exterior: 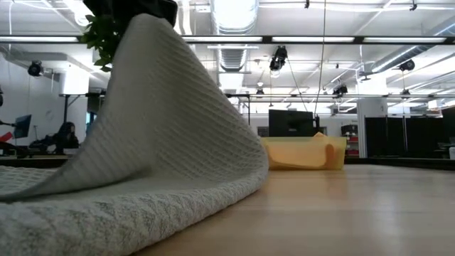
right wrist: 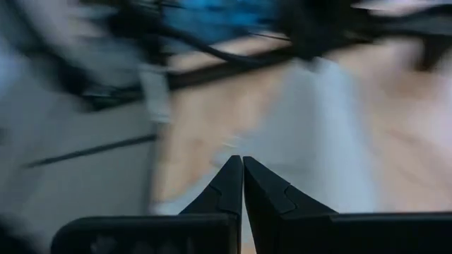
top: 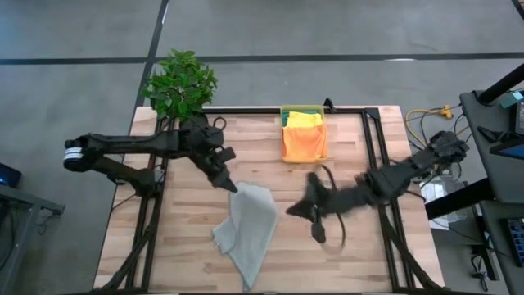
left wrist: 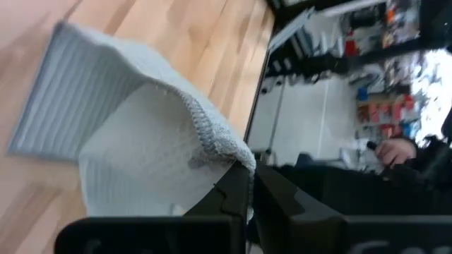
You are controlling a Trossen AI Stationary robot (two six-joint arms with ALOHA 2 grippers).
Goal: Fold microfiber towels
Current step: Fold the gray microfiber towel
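A light grey towel [top: 250, 229] lies on the wooden table [top: 180, 254], its far corner lifted by my left gripper [top: 232, 186], which is shut on it. In the low view the towel [exterior: 156, 142] rises from the table in a curve. My right gripper [top: 293, 211] is shut and empty above the table, right of the towel; its wrist view is blurred. The yellow and orange towels [top: 304, 135] lie in the yellow bin [top: 304, 107] at the far middle, with a strip of teal at its left side. My left gripper pinches the grey towel's far corner [left wrist: 236, 159] between its two fingers, slanting down from the table's far left. The corner is lifted. The rest of the towel slopes down from it and lies on the table, slack.
A potted plant [top: 180, 82] stands at the table's far left corner. A black frame [top: 372, 164] runs along the table's sides and far edge. Bare wood lies at the near left and near right.
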